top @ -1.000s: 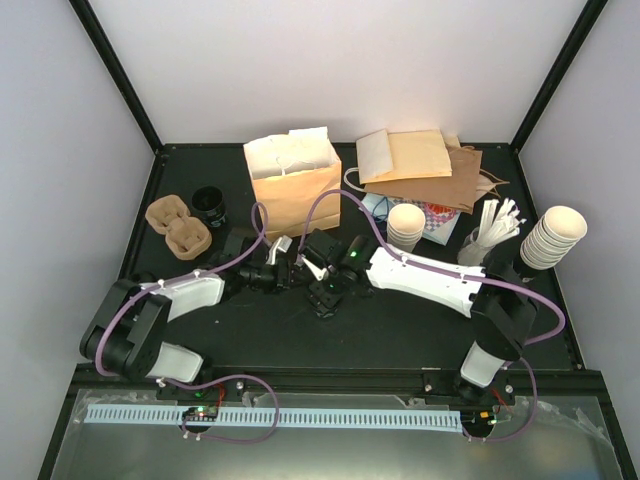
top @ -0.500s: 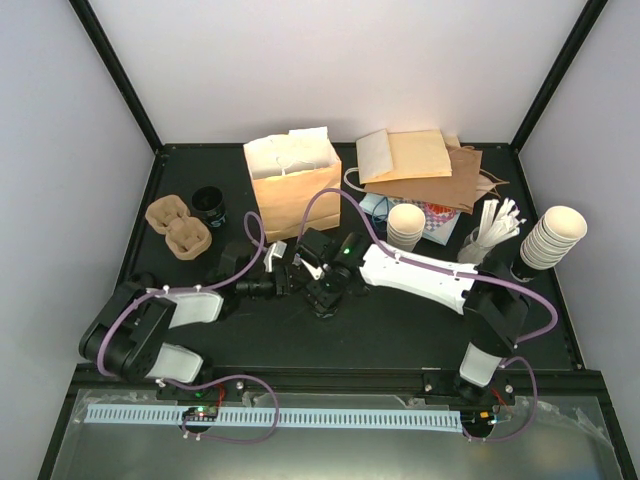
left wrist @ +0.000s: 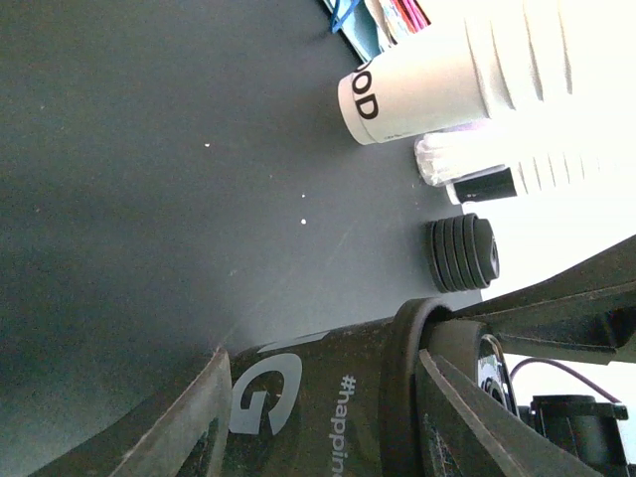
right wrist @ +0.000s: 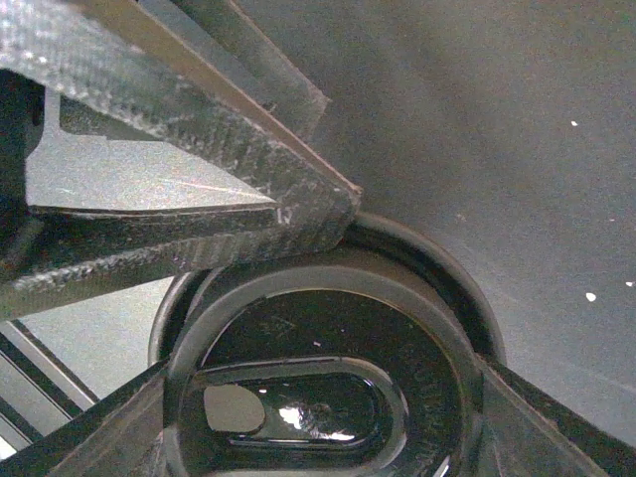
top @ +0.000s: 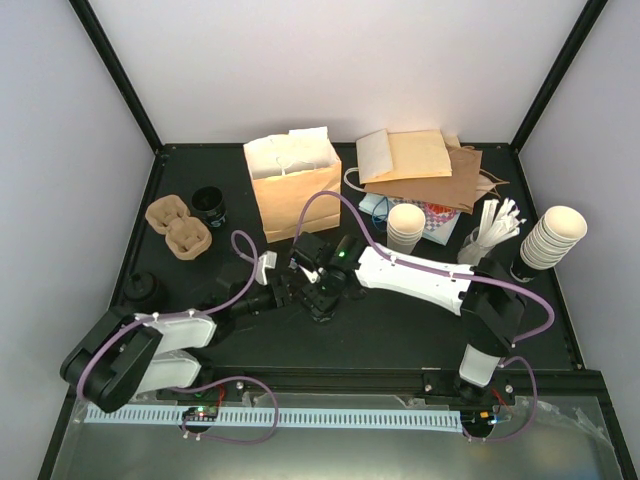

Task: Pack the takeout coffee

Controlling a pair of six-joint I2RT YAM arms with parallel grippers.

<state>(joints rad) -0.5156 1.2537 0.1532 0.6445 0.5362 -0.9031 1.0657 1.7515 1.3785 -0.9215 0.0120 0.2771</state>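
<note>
Only its wrist view showed the right gripper (right wrist: 328, 373) clamping the takeout coffee (right wrist: 318, 308) by the lid. Whether the left gripper (left wrist: 320, 370) gripped it was unclear.

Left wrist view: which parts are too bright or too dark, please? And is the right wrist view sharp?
Left wrist view: the stack of cups at upper right burns out to white; the takeout coffee at the bottom lies in shade and looks grey, its print still readable. Right wrist view: the black lid fills the lower middle of the frame, slightly soft, with one small glint.
</note>
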